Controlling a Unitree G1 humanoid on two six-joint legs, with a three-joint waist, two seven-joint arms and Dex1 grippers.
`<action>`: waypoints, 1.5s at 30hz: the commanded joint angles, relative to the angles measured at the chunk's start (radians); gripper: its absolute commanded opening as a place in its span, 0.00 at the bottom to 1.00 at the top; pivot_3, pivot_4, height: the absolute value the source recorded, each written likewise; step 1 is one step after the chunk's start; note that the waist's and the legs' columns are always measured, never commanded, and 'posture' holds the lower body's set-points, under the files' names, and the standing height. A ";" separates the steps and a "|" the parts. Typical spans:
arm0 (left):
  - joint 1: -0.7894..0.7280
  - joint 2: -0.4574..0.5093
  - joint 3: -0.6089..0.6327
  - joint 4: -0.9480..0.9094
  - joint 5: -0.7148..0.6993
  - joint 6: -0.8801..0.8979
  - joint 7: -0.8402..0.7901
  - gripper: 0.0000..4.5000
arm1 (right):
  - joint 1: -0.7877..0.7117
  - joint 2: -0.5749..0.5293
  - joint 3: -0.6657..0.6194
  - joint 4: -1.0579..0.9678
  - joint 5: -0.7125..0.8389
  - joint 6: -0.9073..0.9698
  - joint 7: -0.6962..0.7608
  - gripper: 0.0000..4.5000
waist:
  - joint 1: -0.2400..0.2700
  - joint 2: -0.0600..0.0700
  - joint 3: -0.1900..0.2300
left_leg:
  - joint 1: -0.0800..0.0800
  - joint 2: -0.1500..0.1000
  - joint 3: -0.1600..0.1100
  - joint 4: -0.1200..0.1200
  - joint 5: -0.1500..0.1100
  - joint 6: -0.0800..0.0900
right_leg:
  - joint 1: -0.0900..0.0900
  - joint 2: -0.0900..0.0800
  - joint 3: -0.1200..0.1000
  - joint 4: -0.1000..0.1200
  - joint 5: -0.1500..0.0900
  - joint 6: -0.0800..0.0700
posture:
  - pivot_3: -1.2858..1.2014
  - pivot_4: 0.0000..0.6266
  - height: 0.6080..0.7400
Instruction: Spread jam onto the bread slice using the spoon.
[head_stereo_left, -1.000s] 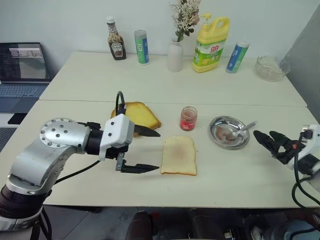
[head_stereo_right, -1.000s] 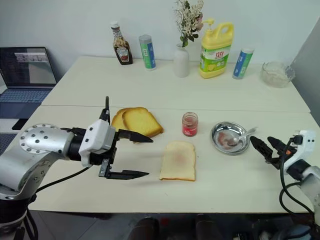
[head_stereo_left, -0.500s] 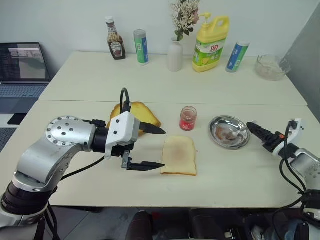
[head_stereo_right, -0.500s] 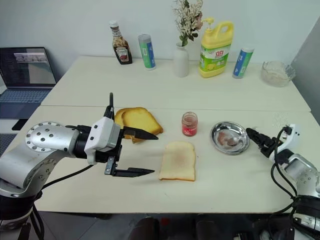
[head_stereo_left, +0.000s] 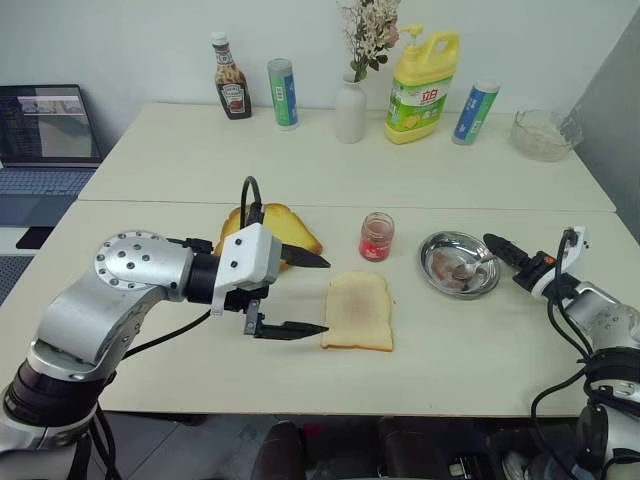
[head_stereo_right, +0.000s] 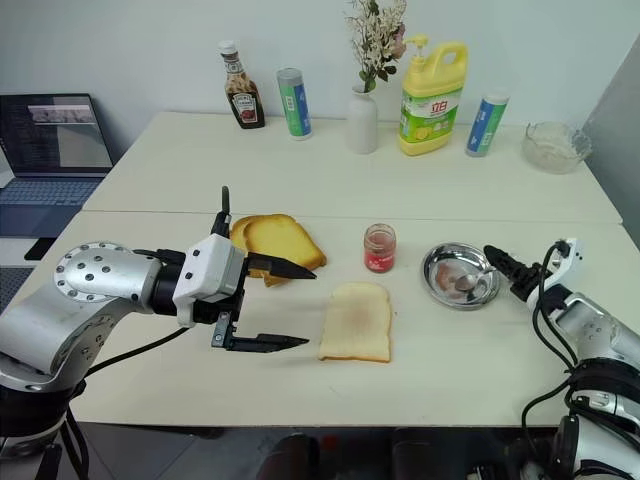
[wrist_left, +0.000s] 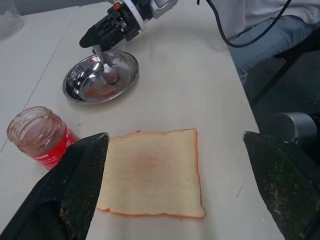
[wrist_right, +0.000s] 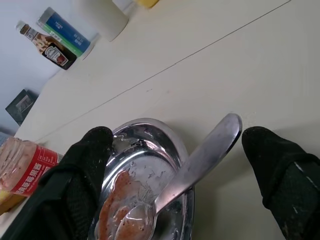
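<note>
The pale bread slice (head_stereo_left: 358, 311) lies flat at the table's front centre. Behind it stands the small glass jar of red jam (head_stereo_left: 376, 237). To the right, the spoon (wrist_right: 195, 167) rests in a round steel dish (head_stereo_left: 426, 262) smeared with pinkish jam, its handle sticking out over the right rim. My right gripper (head_stereo_left: 493, 243) is open at that rim, its fingers (wrist_right: 85, 165) on either side of the handle without touching it. Just left of the bread, my left gripper (head_stereo_left: 322, 295) hangs open and empty, pointing at the slice (wrist_left: 152, 172).
Two golden toasted slices (head_stereo_left: 275, 228) lie behind the left gripper. Along the back stand a ketchup bottle (head_stereo_left: 232, 90), two cans, a white vase (head_stereo_left: 350, 112), a yellow detergent bottle (head_stereo_left: 422, 85) and a glass bowl (head_stereo_left: 543, 135). A laptop (head_stereo_left: 45, 135) sits at far left.
My right gripper has moved in from the table's right edge to the dish and now straddles the spoon handle. The left gripper has stayed open beside the bread.
</note>
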 joint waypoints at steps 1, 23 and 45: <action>-0.001 0.011 0.012 -0.004 0.009 -0.025 -0.008 1.00 | -0.025 -0.013 -0.015 0.011 -0.004 -0.025 0.031 0.71 | 0.000 0.000 0.000 | 0.000 0.000 0.000 0.000 0.000 0.000 | 0.000 0.000 0.000 0.000 0.000 0.000 | 0.52 0.24 1.00; 0.081 -0.056 0.094 0.082 0.037 -0.033 0.137 1.00 | 0.100 -0.001 -0.144 -0.398 0.175 0.113 -0.040 0.01 | 0.002 0.003 0.001 | 0.000 0.000 0.000 0.000 0.000 0.000 | 0.000 0.000 0.000 0.000 0.000 0.000 | 0.52 0.24 1.00; 0.148 -0.136 0.112 0.082 0.061 -0.019 0.260 1.00 | -0.165 0.185 0.375 -0.830 -0.083 -0.101 -0.308 0.01 | -0.001 0.008 0.003 | -0.002 0.002 0.000 0.000 0.000 0.000 | -0.003 0.001 0.000 0.000 0.001 0.000 | 0.52 0.24 1.00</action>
